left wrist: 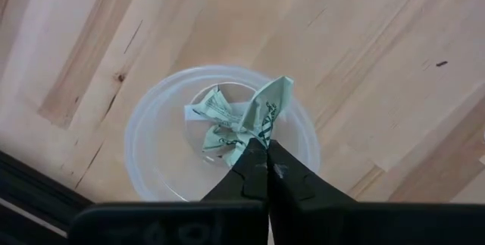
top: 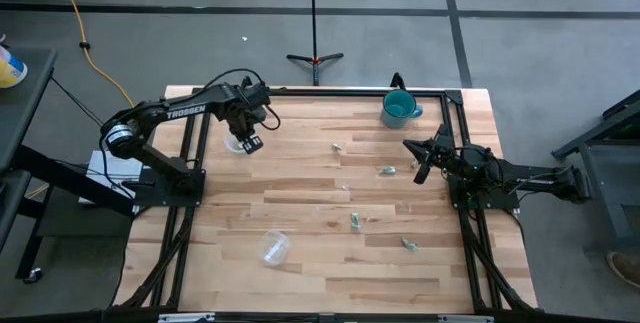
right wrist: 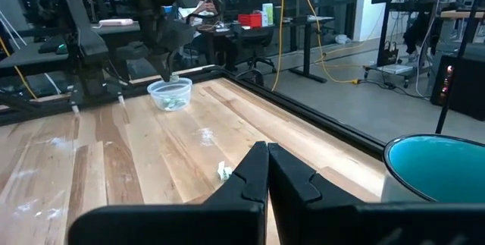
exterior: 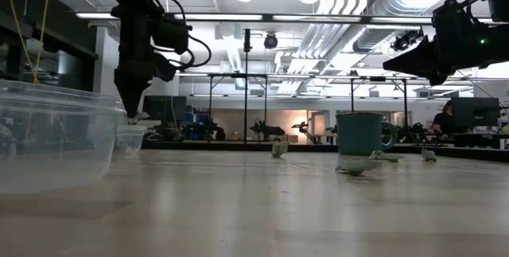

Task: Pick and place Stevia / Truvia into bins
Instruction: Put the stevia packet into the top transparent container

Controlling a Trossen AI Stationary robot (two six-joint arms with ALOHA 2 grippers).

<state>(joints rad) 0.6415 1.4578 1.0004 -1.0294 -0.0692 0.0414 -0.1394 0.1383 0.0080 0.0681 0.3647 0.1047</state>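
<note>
My left gripper [left wrist: 261, 150] hangs over a clear plastic cup [left wrist: 220, 131] near the table's far left corner, shut on a pale green sachet [left wrist: 267, 108]. More crumpled sachets [left wrist: 216, 120] lie in the cup's bottom. In the high view that cup [top: 238, 143] sits just under the gripper [top: 250, 141]. A second clear cup [top: 274, 247] stands upright near the table's front. Loose sachets [top: 386, 170] [top: 355, 221] [top: 408, 244] lie flat on the wood on the right half. My right gripper [right wrist: 267, 154] is shut, empty, raised above the table's right side [top: 418, 171]. My left gripper pinches the pale green sachet by its lower corner [left wrist: 256, 140] between its two fingertips, coming from above and pointing down. The sachet sticks out past the tips, crumpled, above the cup's mouth and clear of the sachets in the cup.
A teal mug [top: 398, 109] stands at the far right of the table. Another sachet [top: 338, 147] lies near the far middle. A black frame [top: 330, 92] runs along the table's edges. The front cup [exterior: 48, 142] looms large near the low camera.
</note>
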